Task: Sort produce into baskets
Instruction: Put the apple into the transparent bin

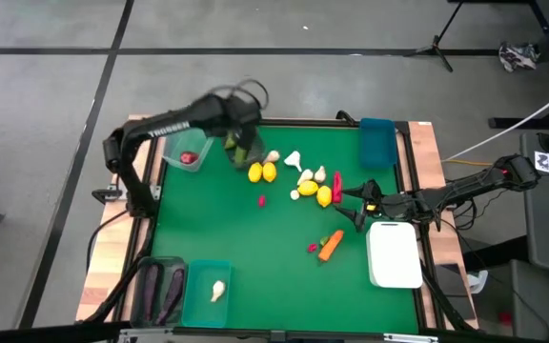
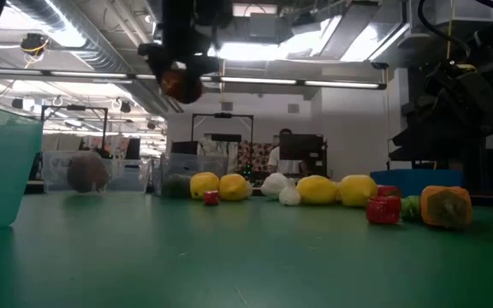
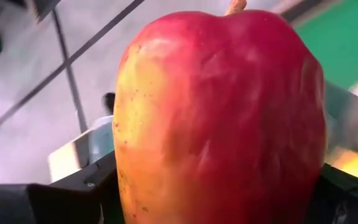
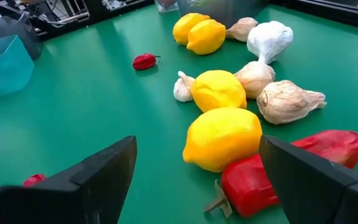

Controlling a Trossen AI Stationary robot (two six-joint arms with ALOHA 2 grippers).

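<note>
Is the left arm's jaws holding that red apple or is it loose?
Held. The red apple fills the left wrist view, wedged between the left gripper's jaws, and the low view shows it hanging above the green table.

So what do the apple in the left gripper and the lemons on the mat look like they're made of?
The apple, held in the left gripper, looks like moulded foam or plastic with a matte painted skin: fine speckles, faint wrinkles, no sharp glare. The lemons look like soft matte plastic or foam too: an even yellow, with slightly faceted, dented surfaces. The exact material can't be settled by sight.
</note>
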